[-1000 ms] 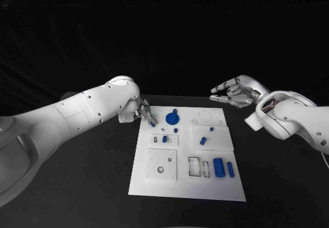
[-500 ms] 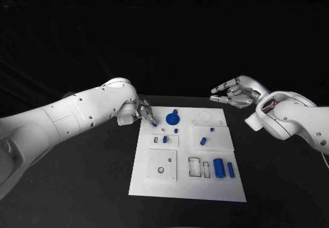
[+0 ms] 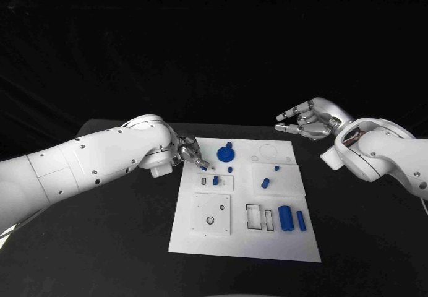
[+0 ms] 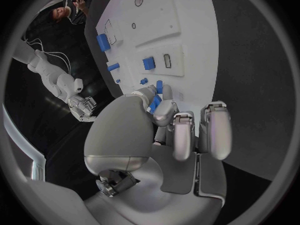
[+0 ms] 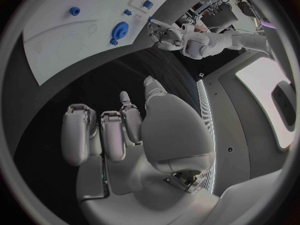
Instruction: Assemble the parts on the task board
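Observation:
The white task board [image 3: 245, 247] lies mid-table. My left hand [image 3: 189, 152] hovers over its far left corner and pinches a small blue part [image 3: 203, 166] between thumb and a finger; the left wrist view shows the same part [image 4: 157, 96] at the fingertips above the board [image 4: 187, 20]. My right hand [image 3: 308, 120] hangs above the table beyond the board's far right corner, fingers apart and holding nothing. A blue gear [image 3: 225, 152] lies near the far edge, also seen as the gear [image 5: 120, 31] in the right wrist view.
Other blue parts sit on the board: a peg [image 3: 229, 169], a piece in a slot [image 3: 214, 180], a short cylinder [image 3: 264, 182], and a thick cylinder [image 3: 284, 218] beside a slim one [image 3: 300, 220]. Black table [image 3: 107, 247] surrounds the board.
My left hand has shifted a little towards the board's middle with the blue part, and it has risen a little. The right hand has barely moved.

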{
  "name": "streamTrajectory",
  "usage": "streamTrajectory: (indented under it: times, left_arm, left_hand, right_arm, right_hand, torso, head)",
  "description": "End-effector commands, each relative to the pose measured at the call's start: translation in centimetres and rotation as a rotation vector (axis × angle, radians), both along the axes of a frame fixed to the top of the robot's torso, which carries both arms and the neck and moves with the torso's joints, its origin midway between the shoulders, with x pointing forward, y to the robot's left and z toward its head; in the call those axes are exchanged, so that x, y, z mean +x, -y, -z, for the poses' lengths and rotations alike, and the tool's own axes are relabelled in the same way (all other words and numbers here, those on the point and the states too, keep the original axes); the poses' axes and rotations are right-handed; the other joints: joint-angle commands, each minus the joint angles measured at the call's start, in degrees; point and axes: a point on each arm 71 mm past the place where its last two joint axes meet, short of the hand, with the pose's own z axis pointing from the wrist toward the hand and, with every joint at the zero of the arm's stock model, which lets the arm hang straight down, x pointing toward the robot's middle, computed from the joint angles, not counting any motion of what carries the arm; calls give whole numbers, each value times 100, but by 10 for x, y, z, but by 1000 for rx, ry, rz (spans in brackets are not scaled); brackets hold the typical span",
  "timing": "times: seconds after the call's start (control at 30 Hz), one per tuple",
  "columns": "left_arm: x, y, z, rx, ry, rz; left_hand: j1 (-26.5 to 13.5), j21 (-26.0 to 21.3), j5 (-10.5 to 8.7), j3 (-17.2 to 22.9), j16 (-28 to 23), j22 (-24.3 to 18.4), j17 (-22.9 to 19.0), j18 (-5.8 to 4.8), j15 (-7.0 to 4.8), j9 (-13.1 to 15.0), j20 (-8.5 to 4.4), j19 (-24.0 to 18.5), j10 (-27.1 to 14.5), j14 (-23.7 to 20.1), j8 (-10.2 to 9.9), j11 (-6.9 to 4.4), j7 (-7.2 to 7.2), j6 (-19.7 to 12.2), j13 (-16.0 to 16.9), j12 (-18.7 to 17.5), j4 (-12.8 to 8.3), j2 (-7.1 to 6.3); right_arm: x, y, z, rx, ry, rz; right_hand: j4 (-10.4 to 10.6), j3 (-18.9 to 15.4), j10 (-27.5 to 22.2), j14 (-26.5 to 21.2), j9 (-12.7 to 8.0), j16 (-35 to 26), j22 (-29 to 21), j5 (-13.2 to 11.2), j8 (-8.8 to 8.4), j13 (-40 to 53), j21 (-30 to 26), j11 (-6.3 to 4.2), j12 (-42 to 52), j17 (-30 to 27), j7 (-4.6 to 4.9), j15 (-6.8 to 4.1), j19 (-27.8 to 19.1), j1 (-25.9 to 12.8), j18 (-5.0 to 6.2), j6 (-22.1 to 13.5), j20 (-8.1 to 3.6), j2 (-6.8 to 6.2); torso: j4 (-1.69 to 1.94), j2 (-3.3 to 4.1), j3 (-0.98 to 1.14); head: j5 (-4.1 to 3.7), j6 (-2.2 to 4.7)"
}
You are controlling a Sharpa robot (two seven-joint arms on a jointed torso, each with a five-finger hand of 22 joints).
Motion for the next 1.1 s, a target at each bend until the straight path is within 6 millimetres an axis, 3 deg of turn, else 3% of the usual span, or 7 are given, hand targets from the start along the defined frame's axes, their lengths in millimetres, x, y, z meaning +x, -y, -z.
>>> streamTrajectory:
  times: [0.03,0.2,0.4,1.1]
  left_arm:
    - [-4,1,-1,3,75,-22]
    - [-14,1,7,26,71,-15]
    - [-22,4,13,53,61,2]
    - [-26,2,20,135,2,12]
  left_hand:
    - [-12,29,21,819,17,599,1509,-56,1,13,3,276,52,602,39,10,-19,49,11,44,-782,-50]
    - [-19,29,21,834,17,599,1509,-56,0,15,3,277,59,602,41,8,-20,54,21,52,-786,-56]
    - [-32,32,21,860,17,604,1509,-57,-1,17,1,279,64,602,43,7,-21,60,21,53,-794,-65]
    - [-62,42,25,938,17,618,1509,-60,-4,25,-1,286,71,602,51,3,-24,74,14,47,-823,-92]
  right_arm:
    - [-1,-1,1,-11,-1,-17]
    - [-1,-1,3,-11,-4,-19]
    - [-1,-2,4,-11,-8,-20]
    - [-1,-2,5,-11,-10,-21]
  right_hand:
    - [1,-26,-44,403,9,-36,-5,-4,20,431,-28,-2,-30,625,-23,-19,-39,-22,56,-16,-5,34]
    - [1,-26,-44,403,9,-36,-5,-4,20,431,-28,-2,-30,625,-23,-19,-39,-22,56,-16,-5,34]
    - [1,-26,-44,403,9,-36,-5,-4,20,431,-28,-2,-30,625,-23,-19,-39,-22,56,-16,-5,34]
    - [4,-40,-45,403,9,-38,-7,-2,21,429,-31,-2,-32,623,-23,-19,-40,-35,56,-16,-5,34]
  torso:
    - [27,-12,-4]
    - [22,-9,-11]
    - [8,-2,-4]
    - [14,-7,-3]
  head:
    - [0,-24]
    - [12,-40]
    - [17,-43]
    - [16,-88]
